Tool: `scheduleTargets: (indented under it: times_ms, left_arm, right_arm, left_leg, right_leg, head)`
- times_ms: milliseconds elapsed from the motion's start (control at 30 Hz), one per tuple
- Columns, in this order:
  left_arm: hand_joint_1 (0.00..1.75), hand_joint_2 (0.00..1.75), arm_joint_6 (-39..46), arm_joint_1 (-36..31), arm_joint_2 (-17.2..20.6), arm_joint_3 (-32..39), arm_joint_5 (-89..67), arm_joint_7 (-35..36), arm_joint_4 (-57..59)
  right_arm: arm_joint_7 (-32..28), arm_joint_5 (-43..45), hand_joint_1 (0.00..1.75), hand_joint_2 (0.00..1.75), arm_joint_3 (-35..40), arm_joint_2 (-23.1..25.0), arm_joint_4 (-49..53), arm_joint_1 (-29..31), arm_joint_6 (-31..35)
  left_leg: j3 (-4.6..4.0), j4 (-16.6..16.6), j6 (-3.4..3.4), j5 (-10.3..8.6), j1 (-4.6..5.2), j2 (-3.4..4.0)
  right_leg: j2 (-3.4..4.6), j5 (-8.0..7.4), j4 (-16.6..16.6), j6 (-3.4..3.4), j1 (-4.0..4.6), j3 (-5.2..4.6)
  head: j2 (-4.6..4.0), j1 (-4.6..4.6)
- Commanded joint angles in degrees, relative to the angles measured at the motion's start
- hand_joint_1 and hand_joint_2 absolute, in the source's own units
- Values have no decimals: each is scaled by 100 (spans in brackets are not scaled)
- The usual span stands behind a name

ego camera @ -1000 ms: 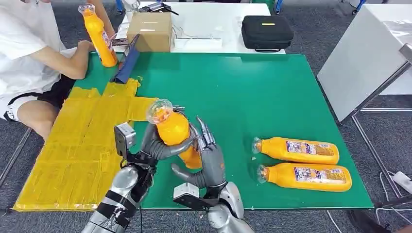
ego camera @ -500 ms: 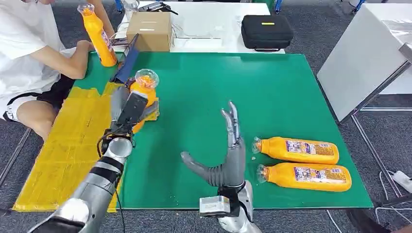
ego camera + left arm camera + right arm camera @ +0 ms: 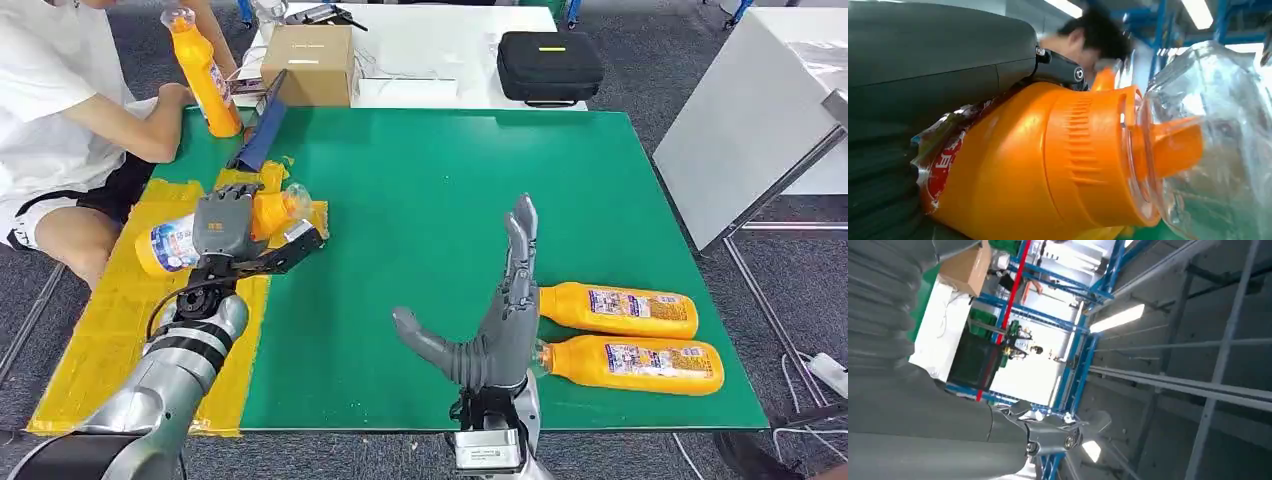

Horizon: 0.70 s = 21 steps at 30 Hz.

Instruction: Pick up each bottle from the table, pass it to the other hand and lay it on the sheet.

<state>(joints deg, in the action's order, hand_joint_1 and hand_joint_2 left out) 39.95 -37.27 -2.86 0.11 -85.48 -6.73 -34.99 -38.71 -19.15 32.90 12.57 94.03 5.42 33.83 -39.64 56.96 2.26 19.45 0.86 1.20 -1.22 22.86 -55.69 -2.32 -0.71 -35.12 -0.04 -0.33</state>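
Orange bottle (image 3: 200, 232) gripped sideways in our left hand (image 3: 225, 222) over yellow sheet (image 3: 130, 310), ready for laying; right hand (image 3: 497, 325) empty, fingers apart, beside two bottles (image 3: 620, 335) right of sheet.

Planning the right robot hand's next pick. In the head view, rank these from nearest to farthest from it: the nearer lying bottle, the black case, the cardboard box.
From the right robot hand:
1. Nearer lying bottle, right beside it on the green mat.
2. Black case, far side, on the white table.
3. Cardboard box, far left on that table.
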Motion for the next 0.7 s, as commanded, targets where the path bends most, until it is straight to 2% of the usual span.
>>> scheduleTargets:
  times_ms: [33, 167, 267, 333, 467, 500, 700]
  left_arm:
    - [175, 175, 5, -118, 153, 238, -123, -8, 856]
    - [175, 175, 5, -154, 163, 210, -78, -93, 1190]
    - [175, 175, -44, -105, 162, 358, 232, -280, 1641]
    - [175, 175, -144, -13, 192, 384, 374, -391, 1705]
    - [175, 175, -458, 89, 149, 479, 627, -582, 1753]
    - [162, 175, -489, 97, 130, 493, 653, -587, 1763]
    - [162, 175, -493, 94, 124, 492, 656, -588, 1760]
  right_arm:
    - [-21, 53, 0, 175, 159, -311, -90, 201, -47]
    - [-1, 27, 0, 175, 103, -281, -211, 198, -112]
    - [461, -169, 0, 175, 141, -362, -654, 398, -418]
    - [663, 54, 0, 175, 83, -379, -958, 520, -837]
    - [590, 115, 0, 175, -82, -332, -1165, 565, -1023]
    - [584, 109, 0, 175, -83, -326, -1150, 556, -1028]
    - [583, 104, 0, 175, -72, -315, -1128, 547, -1029]
  left_leg:
    - [27, 4, -15, 16, -8, -1]
    - [31, 4, -17, 18, -9, -3]
    - [48, 2, -21, 24, -10, -1]
    - [47, 0, -20, 22, -10, 7]
    - [42, -3, -19, 18, -9, 4]
    - [29, -3, -14, 12, -6, 1]
    - [29, -3, -14, 13, -5, 0]
  right_leg:
    - [14, 10, 3, 8, 4, 27]
    - [15, 10, 3, 8, 4, 32]
    - [21, 14, 5, 11, 3, 48]
    - [28, 9, 9, 10, 4, 46]
    - [22, 7, 9, 10, 4, 41]
    - [15, 5, 8, 7, 3, 29]
    - [16, 5, 7, 5, 1, 30]
  head:
    - [-2, 2]
    - [-2, 2]
    - [-2, 2]
    - [-2, 0]
    - [-2, 2]
    - [-2, 0]
    - [-2, 0]
